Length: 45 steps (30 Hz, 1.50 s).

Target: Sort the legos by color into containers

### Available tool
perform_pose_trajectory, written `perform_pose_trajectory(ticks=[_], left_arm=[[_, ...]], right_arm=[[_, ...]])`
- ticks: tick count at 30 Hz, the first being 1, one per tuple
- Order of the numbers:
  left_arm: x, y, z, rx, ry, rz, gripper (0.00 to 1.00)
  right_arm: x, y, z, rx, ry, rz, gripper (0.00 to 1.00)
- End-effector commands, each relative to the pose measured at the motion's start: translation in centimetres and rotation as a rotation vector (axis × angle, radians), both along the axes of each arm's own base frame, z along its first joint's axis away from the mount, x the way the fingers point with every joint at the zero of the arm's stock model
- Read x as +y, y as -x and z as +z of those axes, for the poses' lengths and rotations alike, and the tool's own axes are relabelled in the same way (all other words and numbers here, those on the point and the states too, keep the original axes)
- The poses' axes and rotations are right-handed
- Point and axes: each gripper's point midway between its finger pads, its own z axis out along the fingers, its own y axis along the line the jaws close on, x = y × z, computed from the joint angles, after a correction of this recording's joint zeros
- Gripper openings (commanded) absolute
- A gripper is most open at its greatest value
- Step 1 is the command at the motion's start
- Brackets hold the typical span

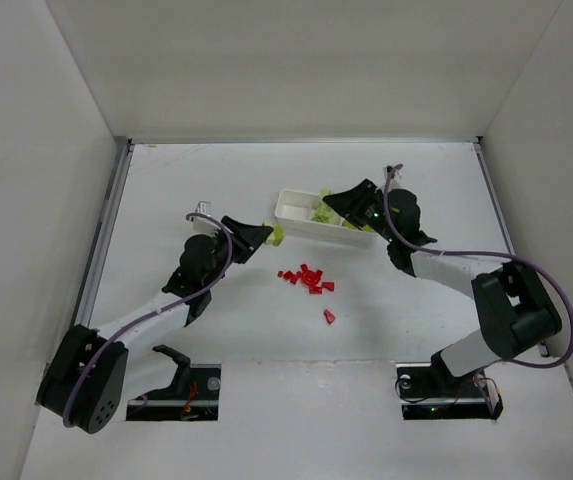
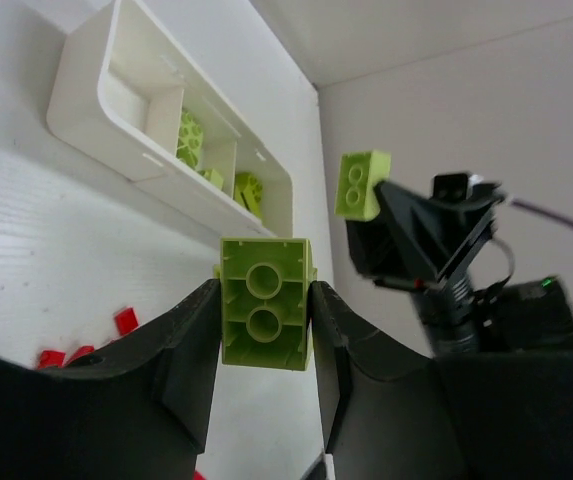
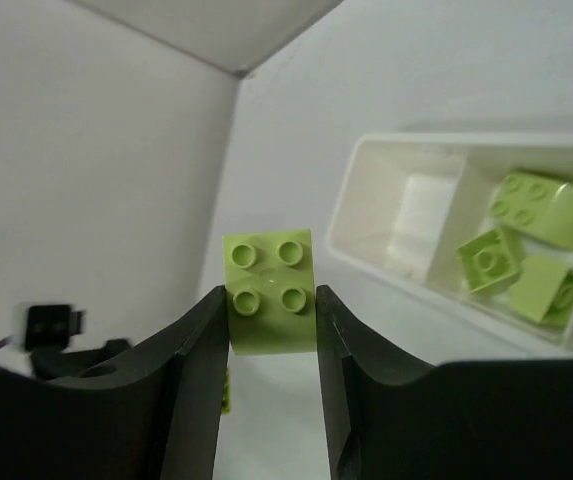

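Note:
The white tray (image 1: 294,213) lies at the back centre. Its left end compartment (image 3: 416,225) is empty; yellow-green bricks (image 3: 526,240) lie in the compartments beyond it, also seen in the left wrist view (image 2: 191,135). My left gripper (image 1: 264,236) is shut on a yellow-green brick (image 2: 264,303), held just left of the tray's near left corner. My right gripper (image 1: 332,203) is shut on another yellow-green brick (image 3: 270,292) above the tray; it also shows in the left wrist view (image 2: 363,183). Several red bricks (image 1: 306,278) lie on the table in front of the tray.
One red brick (image 1: 330,317) lies apart, nearer the arms. A small white part sits on my left arm's wrist. White walls enclose the table on three sides. The two grippers are close together near the tray's left half.

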Motion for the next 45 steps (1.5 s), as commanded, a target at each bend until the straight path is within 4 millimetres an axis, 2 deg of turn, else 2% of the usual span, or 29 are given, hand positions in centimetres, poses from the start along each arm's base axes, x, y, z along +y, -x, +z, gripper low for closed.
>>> perform_pose_trajectory(ticks=[1,5,14,20,22,25,27,31,34,37,42,45], left_arm=[[-0.4,0.0,1.4,-0.09,-0.087,-0.009,0.19],[-1.1,0.3,1.5,-0.099,-0.109,-0.033,0.2],[-2.2,0.6,1.8,-0.097,-0.089,-0.065,0.2],[-3.0,0.6,1.7,-0.078,-0.048,-0.079,0.2],[-3.3,0.6,1.7,-0.071,-0.02,-0.09,0.2],[-3.5,0.3,1.9,-0.065,0.024,-0.091,0.2],[-3.7,0.1,2.3,-0.061,0.063,-0.095,0.2],[-3.9,-0.4,3.5,-0.072,0.138,-0.102,0.21],[-4.3,-0.6,4.0,-0.071,0.181,-0.111,0.21],[-4.4,-0.6,4.3,-0.075,0.201,-0.11,0.21],[-5.1,-0.5,5.5,-0.068,0.268,-0.128,0.21],[-5.1,-0.3,6.1,-0.041,0.314,-0.134,0.21]], right_arm=[[-1.0,-0.7,-3.9,0.018,0.397,-0.033,0.29],[-0.5,-1.9,-4.3,0.009,0.508,-0.049,0.29],[0.6,-3.9,-5.1,0.024,0.55,-0.052,0.35],[0.7,-4.0,-3.5,-0.005,0.509,-0.067,0.59],[0.6,-3.5,-2.6,-0.023,0.491,-0.069,0.63],[0.2,-2.2,-1.4,-0.035,0.449,-0.069,0.63],[0.3,-0.3,-0.1,-0.053,0.382,-0.054,0.61],[2.3,4.9,2.9,-0.105,0.13,0.062,0.61],[3.8,8.0,4.5,-0.121,-0.049,0.148,0.7],[4.8,9.2,5.0,-0.115,-0.153,0.199,0.77],[5.8,9.5,5.0,-0.126,-0.214,0.248,0.76],[5.7,9.7,5.1,-0.135,-0.222,0.251,0.77]])
